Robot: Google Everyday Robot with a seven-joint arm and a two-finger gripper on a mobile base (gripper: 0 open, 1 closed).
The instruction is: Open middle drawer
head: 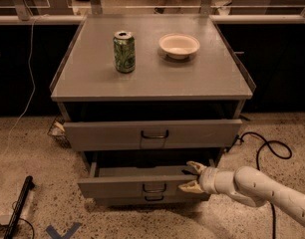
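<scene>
The middle drawer point(122, 187) is a low grey drawer with a small loop handle point(153, 187), pulled partly out below the taller top drawer point(107, 135). Part of its grey tray interior point(137, 171) shows. My gripper point(192, 177) is at the right end of the middle drawer's front. Its fingers are spread: the upper fingertip point(194, 166) reaches over the front's top edge into the drawer, and the other lies against the front face. The white arm point(257, 187) comes in from the lower right.
A green can point(124, 52) and a white bowl point(179, 45) stand on the cabinet top point(152, 78). The top drawer is slightly out. A black cable point(264, 151) lies on the floor to the right. A black rod point(18, 208) and blue tape point(63, 231) lie at the lower left.
</scene>
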